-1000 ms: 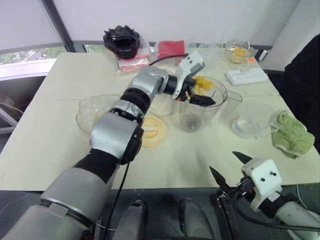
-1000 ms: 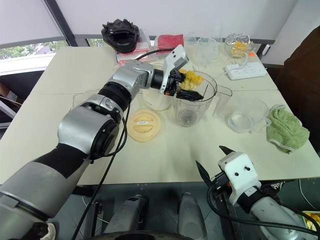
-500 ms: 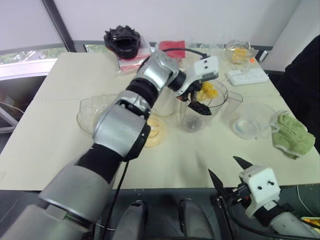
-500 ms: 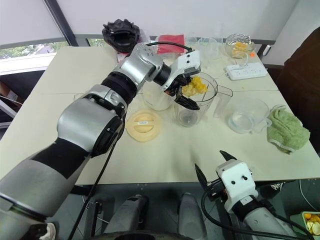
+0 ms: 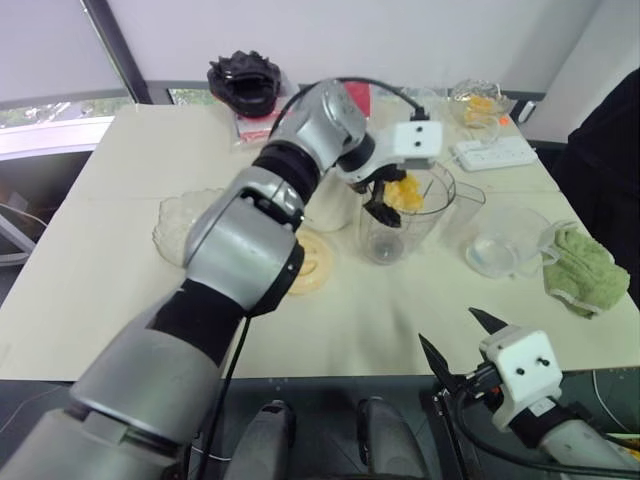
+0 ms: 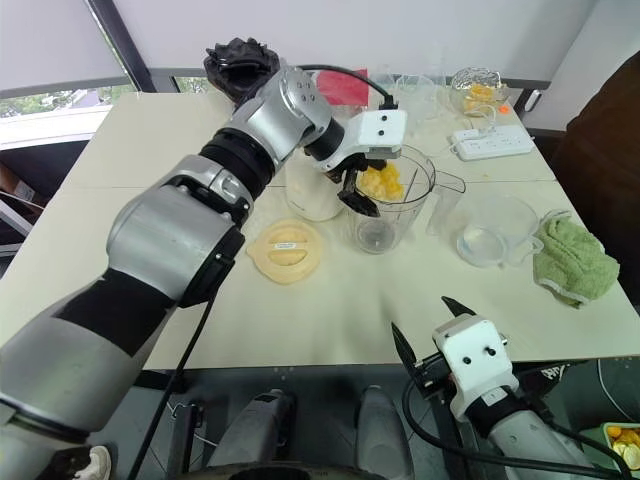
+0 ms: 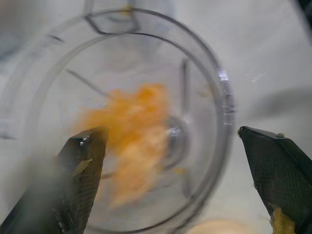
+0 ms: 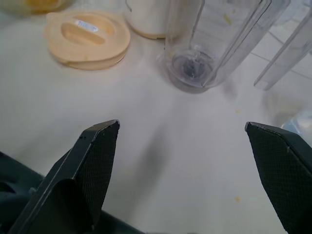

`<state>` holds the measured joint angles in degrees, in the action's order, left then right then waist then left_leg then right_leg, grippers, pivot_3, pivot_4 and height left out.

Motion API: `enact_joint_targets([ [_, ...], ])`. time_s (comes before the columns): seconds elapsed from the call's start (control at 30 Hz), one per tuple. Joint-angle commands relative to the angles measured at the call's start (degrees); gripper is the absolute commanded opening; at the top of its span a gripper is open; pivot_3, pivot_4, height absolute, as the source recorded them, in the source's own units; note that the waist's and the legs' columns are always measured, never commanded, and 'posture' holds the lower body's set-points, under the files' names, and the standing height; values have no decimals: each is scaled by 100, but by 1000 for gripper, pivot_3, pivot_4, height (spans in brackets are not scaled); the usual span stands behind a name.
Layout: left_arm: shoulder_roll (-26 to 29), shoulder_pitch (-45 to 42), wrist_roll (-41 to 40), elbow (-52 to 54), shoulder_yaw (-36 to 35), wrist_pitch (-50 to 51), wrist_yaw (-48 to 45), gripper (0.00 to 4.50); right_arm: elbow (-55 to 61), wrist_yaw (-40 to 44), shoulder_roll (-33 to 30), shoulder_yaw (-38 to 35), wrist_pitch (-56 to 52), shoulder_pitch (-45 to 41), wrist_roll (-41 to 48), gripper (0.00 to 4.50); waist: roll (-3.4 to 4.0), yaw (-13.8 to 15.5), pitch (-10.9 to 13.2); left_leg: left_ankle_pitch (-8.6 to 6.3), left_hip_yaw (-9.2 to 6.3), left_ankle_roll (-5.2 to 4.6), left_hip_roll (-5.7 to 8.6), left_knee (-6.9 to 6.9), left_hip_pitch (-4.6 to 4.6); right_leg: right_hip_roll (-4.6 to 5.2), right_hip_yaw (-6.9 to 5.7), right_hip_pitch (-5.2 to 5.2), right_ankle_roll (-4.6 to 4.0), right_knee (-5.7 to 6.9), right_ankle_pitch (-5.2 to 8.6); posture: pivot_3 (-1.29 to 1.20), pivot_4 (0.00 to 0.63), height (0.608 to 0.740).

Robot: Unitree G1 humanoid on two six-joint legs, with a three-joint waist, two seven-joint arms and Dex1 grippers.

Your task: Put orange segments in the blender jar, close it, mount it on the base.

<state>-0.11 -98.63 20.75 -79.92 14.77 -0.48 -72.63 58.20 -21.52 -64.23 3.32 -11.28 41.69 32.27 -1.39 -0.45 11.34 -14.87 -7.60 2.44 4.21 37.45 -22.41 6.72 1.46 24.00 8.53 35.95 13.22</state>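
The clear blender jar (image 5: 400, 225) stands upright mid-table. My left gripper (image 5: 388, 205) points down into its mouth and is open. In the left wrist view its fingers (image 7: 83, 180) are spread across the jar rim (image 7: 225, 97). A blurred clump of orange segments (image 7: 131, 141) is between them inside the jar, above the blades, also seen through the jar wall as orange segments (image 5: 405, 190). The pale yellow lid (image 5: 310, 262) lies flat on the table left of the jar. My right gripper (image 5: 470, 345) hangs open at the table's near edge, holding nothing.
A white container (image 5: 330, 205) stands just left of the jar. Around it are a glass bowl (image 5: 185, 225) at left, a clear jug (image 5: 500, 240) and green cloth (image 5: 580, 265) at right. A power strip (image 5: 495, 152), a bowl of orange pieces (image 5: 475, 100) and a black ridged object (image 5: 245, 80) sit at the back.
My left wrist has turned so that the gripper points down into the jar. The orange clump has left the fingers and is inside the jar. The right gripper has barely moved.
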Motion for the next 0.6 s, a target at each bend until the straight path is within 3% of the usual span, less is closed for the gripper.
enact_joint_targets([
  [0.03, 58, -185, 287, 79, 184, -329, 197, 4448, 180, -127, -10, 129, 58, -75, 3, 4299, 1, -3, 0, 0, 0, 0, 0, 0, 0, 0, 0, 0, 0, 0, 0, 0, 150, 740],
  [0.27, 24, -285, 97, 85, -115, -372, 408, 4448, 180, -240, -26, 300, -17, -229, 5, 4299, 0, -5, 0, 0, 1, 0, 1, 2, 0, 0, 1, -1, -1, 0, 0, 0, 150, 740],
  [0.6, 468, -24, -657, 158, -956, 58, -755, 4448, 180, -64, -101, 224, -202, -468, 266, 4299, 2, -22, -1, 0, 0, -1, 0, 2, 4, -1, 0, -1, -8, 6, -5, 0, 150, 740],
])
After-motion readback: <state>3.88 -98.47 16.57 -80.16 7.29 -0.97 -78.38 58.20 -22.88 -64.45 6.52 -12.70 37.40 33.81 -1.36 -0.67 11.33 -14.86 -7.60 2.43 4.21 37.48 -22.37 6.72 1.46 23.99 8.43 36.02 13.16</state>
